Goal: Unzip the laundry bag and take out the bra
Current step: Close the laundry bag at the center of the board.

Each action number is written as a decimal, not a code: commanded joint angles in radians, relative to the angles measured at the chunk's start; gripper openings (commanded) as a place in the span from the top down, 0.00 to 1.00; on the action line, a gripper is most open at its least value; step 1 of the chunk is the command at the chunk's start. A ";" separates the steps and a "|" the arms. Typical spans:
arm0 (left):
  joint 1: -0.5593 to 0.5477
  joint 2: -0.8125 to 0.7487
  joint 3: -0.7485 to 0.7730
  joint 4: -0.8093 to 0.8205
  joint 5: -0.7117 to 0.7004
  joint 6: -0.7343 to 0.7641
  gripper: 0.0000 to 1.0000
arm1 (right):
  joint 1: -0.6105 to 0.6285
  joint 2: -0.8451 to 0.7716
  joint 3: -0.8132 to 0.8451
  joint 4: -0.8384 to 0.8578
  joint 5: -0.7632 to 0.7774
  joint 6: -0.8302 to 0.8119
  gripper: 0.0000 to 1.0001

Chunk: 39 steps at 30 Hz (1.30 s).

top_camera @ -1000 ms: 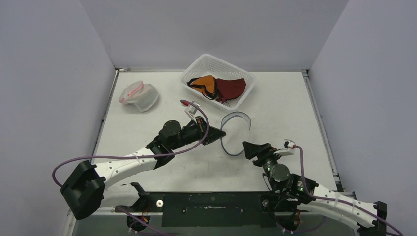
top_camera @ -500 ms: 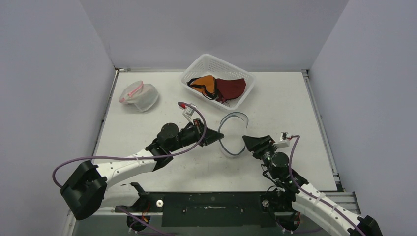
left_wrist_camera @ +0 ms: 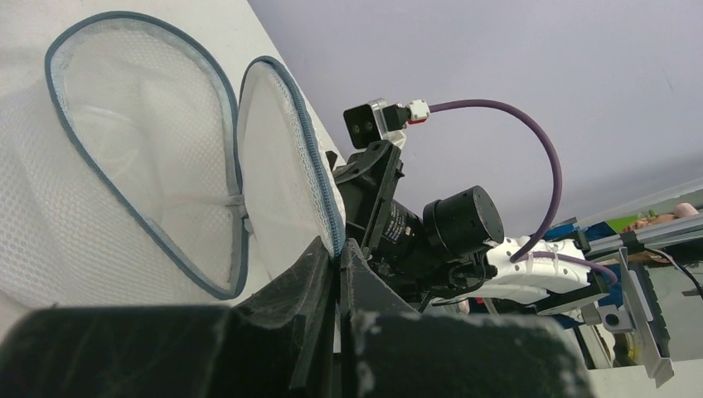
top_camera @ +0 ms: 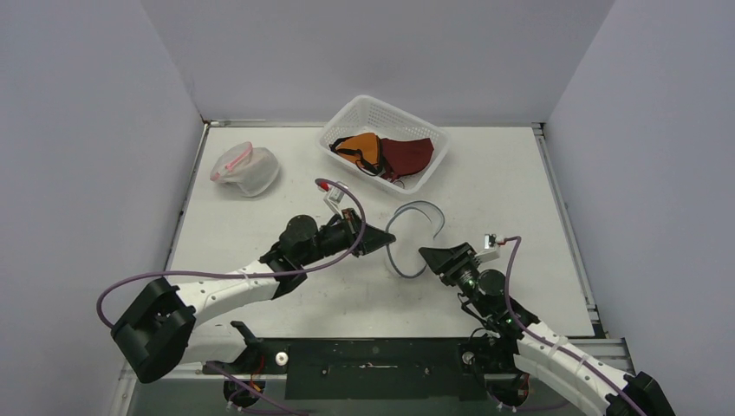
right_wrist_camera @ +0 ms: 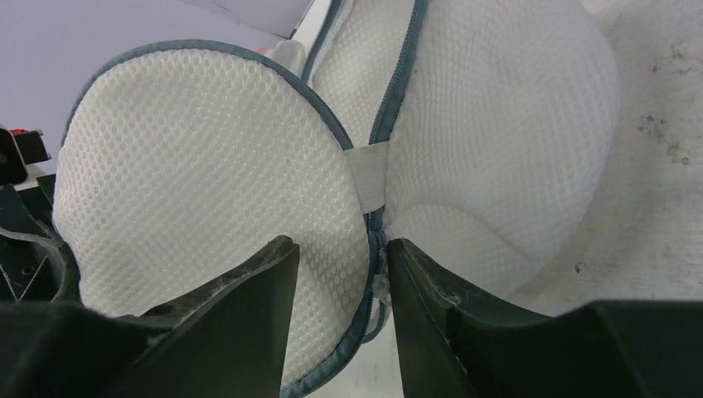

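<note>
The laundry bag [top_camera: 416, 205] is white mesh with a blue-grey zip rim and stands mid-table, its two domed halves spread apart. My left gripper [top_camera: 392, 236] is shut on the rim of one half [left_wrist_camera: 330, 217], seen up close in the left wrist view [left_wrist_camera: 338, 249]. From the right, my right gripper [top_camera: 425, 254] reaches the bag's near end. In the right wrist view its jaws [right_wrist_camera: 341, 245] stand apart around the mesh rim [right_wrist_camera: 207, 157], and the zip pull [right_wrist_camera: 380, 286] hangs against the right finger. The bra is hidden; none shows in the bag.
A white basket [top_camera: 347, 117] at the back holds orange [top_camera: 364, 149] and maroon [top_camera: 407, 156] garments. A second mesh bag with pink trim [top_camera: 245, 169] lies at the back left. Purple cables arc off both wrists.
My right gripper has moved forward and left onto the bag's near end, and its jaws have narrowed. The left gripper drew back slightly, still clamped, and the bag's outline folded inward.
</note>
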 commanded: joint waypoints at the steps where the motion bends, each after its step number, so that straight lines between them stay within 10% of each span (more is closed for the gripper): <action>1: 0.007 0.030 0.053 0.092 0.028 -0.023 1.00 | -0.008 0.062 -0.008 0.108 -0.039 0.012 0.60; 11: 0.018 -0.007 0.028 0.030 -0.005 -0.009 0.97 | -0.008 0.028 0.094 -0.063 -0.050 -0.098 0.95; 15: 0.044 -0.100 0.031 -0.200 -0.070 0.041 0.41 | -0.009 -0.040 0.238 -0.307 -0.049 -0.234 0.95; 21: 0.059 -0.339 0.030 -0.606 -0.338 0.121 0.03 | -0.006 0.094 0.500 -0.505 -0.192 -0.422 0.95; 32: 0.083 -0.787 -0.005 -1.035 -0.696 0.143 0.04 | 0.127 0.286 0.683 -0.284 -0.580 -0.457 0.95; 39: 0.086 -0.833 -0.011 -1.079 -0.709 0.159 0.04 | 0.094 0.316 0.577 -0.484 -0.388 -0.499 0.95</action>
